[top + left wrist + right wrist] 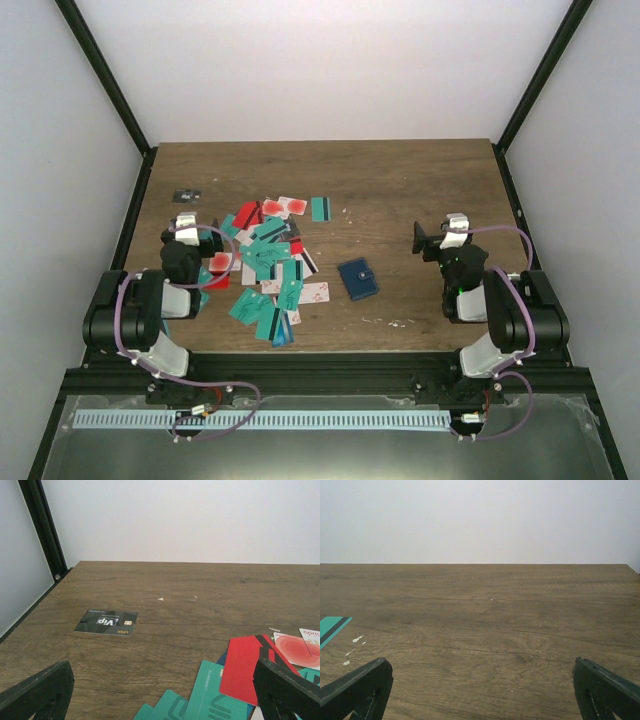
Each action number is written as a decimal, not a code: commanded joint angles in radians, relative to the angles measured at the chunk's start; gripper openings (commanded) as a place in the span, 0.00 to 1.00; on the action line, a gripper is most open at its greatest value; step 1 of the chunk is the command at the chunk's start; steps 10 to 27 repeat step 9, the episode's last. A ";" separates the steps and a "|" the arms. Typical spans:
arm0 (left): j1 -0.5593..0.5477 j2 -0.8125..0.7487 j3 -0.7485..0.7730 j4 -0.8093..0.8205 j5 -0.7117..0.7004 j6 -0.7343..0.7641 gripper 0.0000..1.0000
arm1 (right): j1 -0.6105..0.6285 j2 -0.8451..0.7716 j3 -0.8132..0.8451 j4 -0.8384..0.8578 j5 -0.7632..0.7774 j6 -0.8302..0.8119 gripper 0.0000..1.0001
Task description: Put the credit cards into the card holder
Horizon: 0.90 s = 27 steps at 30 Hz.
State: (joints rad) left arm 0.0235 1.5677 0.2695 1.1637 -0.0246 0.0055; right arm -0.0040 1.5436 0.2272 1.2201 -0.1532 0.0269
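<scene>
Several credit cards [265, 265], mostly teal with some red and white ones, lie scattered and overlapping left of the table's middle. The dark navy card holder [358, 278] lies shut on the wood to their right. My left gripper [195, 232] hovers open at the pile's left edge; in the left wrist view its fingers [37, 690] frame teal cards [210, 695] and a red card [247, 667], gripping nothing. At the table's right side, away from the holder, my right gripper [440, 237] stands open. Its fingers [607, 690] span bare wood, with one teal striped card [332, 627] at the far left.
A black VIP card [106, 622] lies alone near the back left corner [187, 194]. Black frame posts [110, 80] and white walls enclose the wooden table [420, 180].
</scene>
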 commanded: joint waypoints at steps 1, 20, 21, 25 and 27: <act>-0.002 -0.008 0.013 0.010 0.005 0.011 1.00 | -0.004 0.001 0.025 0.017 0.000 -0.004 1.00; -0.001 -0.007 0.013 0.010 0.005 0.011 1.00 | -0.004 -0.004 0.021 0.018 0.000 -0.005 1.00; -0.001 -0.007 0.013 0.010 0.005 0.011 1.00 | -0.004 -0.004 0.021 0.018 0.000 -0.005 1.00; -0.001 -0.007 0.013 0.010 0.005 0.011 1.00 | -0.004 -0.004 0.021 0.018 0.000 -0.005 1.00; -0.001 -0.007 0.013 0.010 0.005 0.011 1.00 | -0.004 -0.004 0.021 0.018 0.000 -0.005 1.00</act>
